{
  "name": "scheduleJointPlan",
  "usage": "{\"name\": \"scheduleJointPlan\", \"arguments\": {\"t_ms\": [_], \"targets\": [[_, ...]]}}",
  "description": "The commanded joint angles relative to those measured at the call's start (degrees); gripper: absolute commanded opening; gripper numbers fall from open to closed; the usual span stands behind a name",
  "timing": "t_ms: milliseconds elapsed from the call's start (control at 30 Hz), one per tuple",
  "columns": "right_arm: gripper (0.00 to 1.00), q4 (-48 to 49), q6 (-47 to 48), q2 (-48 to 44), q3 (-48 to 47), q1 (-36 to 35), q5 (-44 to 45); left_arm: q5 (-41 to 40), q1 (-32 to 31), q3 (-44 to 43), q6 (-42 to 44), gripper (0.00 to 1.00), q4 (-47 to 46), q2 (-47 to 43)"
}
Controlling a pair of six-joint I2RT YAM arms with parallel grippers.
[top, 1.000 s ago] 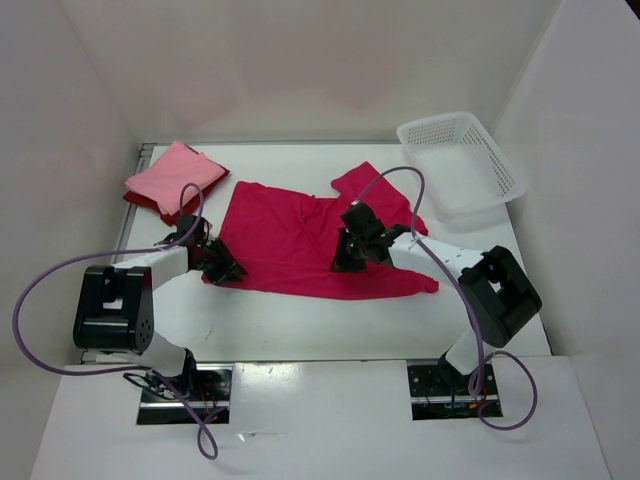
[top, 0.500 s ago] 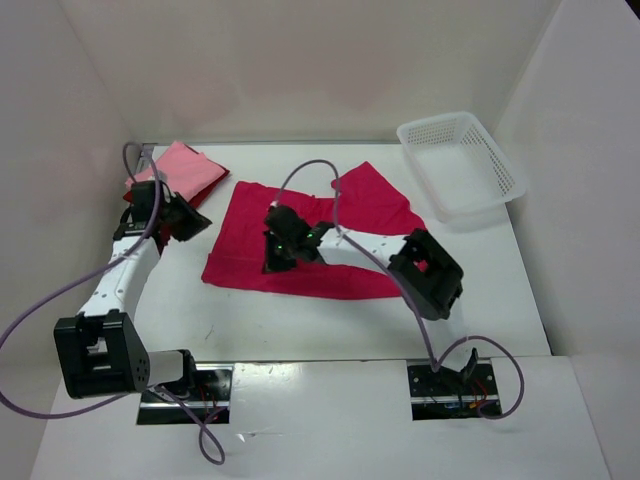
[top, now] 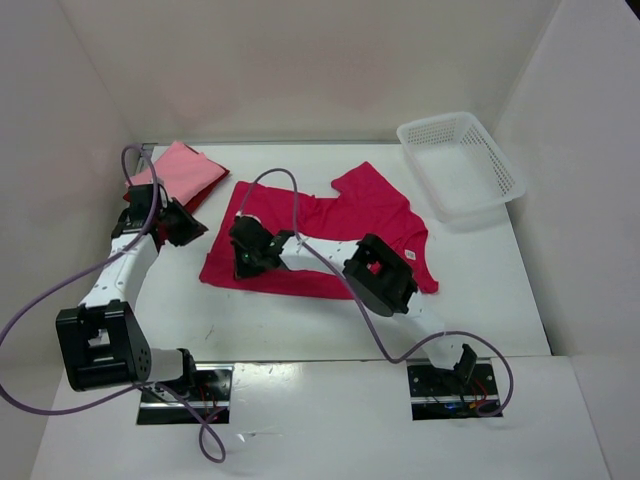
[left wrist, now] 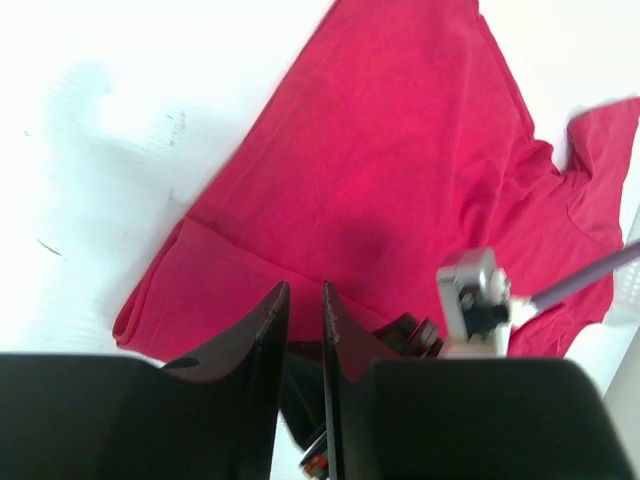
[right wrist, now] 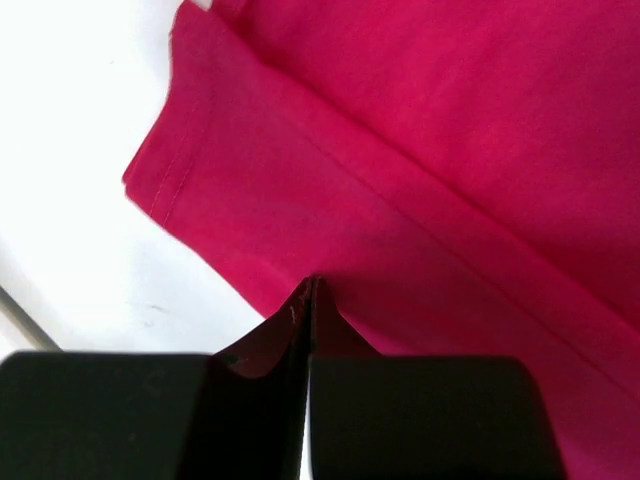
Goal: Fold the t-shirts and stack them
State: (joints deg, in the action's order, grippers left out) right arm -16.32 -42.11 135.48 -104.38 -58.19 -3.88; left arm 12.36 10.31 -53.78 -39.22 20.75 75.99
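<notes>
Right claw (top: 242, 268) shifted left over crimson t-shirt (top: 350, 215), basket (top: 455, 170) well apart

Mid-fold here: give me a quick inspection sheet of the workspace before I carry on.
Surface: white table, a few faint marks.
Job's things: magenta-crimson t-shirt spread mid-table, near-left edge folded over; pink t-shirt folded on dark red t-shirt, far left.
Clutter: white basket far right, nothing seen in it.
Grippers: left end effector slightly open, empty; right end effector shut at the folded edge, pinch unconfirmed.
Cables: purple cable arcs over the magenta-crimson t-shirt.
Surroundings: white walls, nothing else seen.
</notes>
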Motion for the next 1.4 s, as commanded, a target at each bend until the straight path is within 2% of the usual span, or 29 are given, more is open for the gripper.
{"name": "scheduleJointPlan", "arguments": {"t_ms": [0, 100, 300, 467, 567, 633, 700, 733, 767, 833, 900, 1000, 1167, 1367], "targets": [[0.00, -3.8, 1.5, 2.9, -2.4, -5.2, -0.1, 0.0, 1.2, -1.9, 0.6, 0.27, -0.7, -0.6], [0.00, -4.4, 2.1, 3.5, -3.6, -9.3, -1.5, 0.0, 2.6, -3.4, 1.2, 0.27, -0.2, -0.1], [0.00, -5.3, 2.1, -2.7, -3.8, -7.6, -0.1, 0.6, 4.5, -4.8, 1.2, 0.27, -0.2, 0.5], [0.17, -0.9, 0.5, -14.2, 4.7, -0.6, -1.6, 3.8, 5.0, -5.5, -0.7, 0.27, -3.2, 1.0], [0.28, -0.3, 1.2, -23.9, 10.1, 1.5, 1.3, 4.9, 5.0, -2.7, -0.7, 0.29, -4.7, 0.5], [0.29, 0.2, 0.6, -31.8, 17.9, 4.8, 1.3, 4.3, 1.7, -1.5, 0.4, 0.30, -4.7, 0.5], [0.26, 0.9, 0.6, -36.9, 27.2, 7.3, 3.2, 2.7, -3.2, 0.7, 1.6, 0.30, -4.0, 0.5], [0.21, 0.9, 0.6, -41.8, 30.4, 9.7, 6.0, 2.1, -5.3, 1.6, 2.1, 0.30, -3.4, 0.5], [0.11, 0.2, 0.6, -46.1, 36.6, 11.2, 7.7, 1.5, -9.9, 3.8, 1.4, 0.30, -3.4, 0.5], [0.04, -0.5, 0.6, -49.4, 42.1, 14.1, 8.6, 0.9, -15.4, 6.0, -0.4, 0.30, -4.7, 0.5], [0.01, -1.3, 0.6, -53.1, 48.9, 17.9, 9.9, -0.8, -24.0, 8.3, -3.9, 0.29, -6.2, 1.5], [0.01, -0.6, -0.6, -54.6, 55.3, 20.7, 9.9, -2.5, -31.6, 8.3, -7.3, 0.27, -7.4, 4.0], [0.01, 3.6, -2.5, -52.5, 59.4, 21.3, 9.2, -0.8, -32.3, 10.7, -8.9, 0.27, -9.8, 8.4], [0.01, 3.6, -4.3, -50.6, 61.0, 21.8, 11.5, 0.2, -30.5, 14.2, -8.8, 0.29, -11.0, 10.8]]}}
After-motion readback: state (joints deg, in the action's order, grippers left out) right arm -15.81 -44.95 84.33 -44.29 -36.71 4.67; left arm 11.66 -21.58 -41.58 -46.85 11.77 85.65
